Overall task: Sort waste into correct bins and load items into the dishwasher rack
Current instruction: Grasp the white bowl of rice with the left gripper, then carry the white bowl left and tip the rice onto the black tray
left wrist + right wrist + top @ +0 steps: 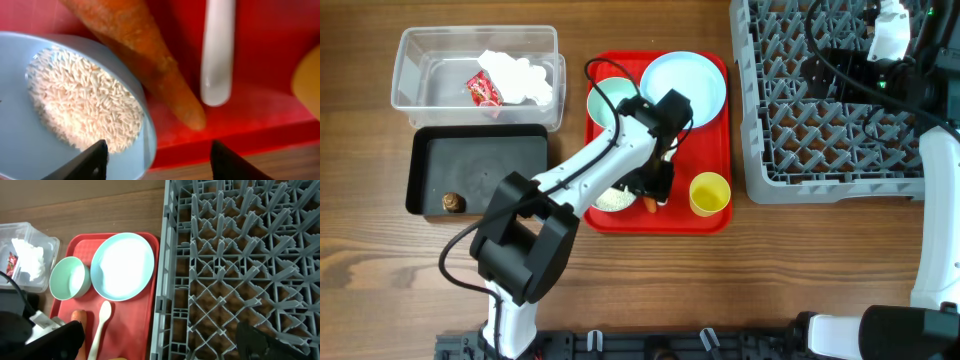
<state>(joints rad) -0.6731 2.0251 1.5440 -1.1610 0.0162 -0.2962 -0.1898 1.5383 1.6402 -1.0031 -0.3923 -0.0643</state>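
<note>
My left gripper (658,185) hangs low over the front of the red tray, open and empty. In the left wrist view its fingers (160,161) straddle the rim of a pale blue bowl (20,145) holding rice grains (80,100). The orange carrot (150,60) lies beside the bowl, and the white spoon (217,55) lies to the carrot's right. My right gripper (160,345) is open and empty above the grey rack (820,140). The plate (682,82), an empty bowl (608,102) and the yellow cup (709,193) stand on the tray.
The clear tub (420,45) at the back left holds the red wrapper (483,90) and the tissue (520,75). The black tray (475,165) in front of it holds the brown lump (451,203). The red tray (715,130) lies between the bins and the rack.
</note>
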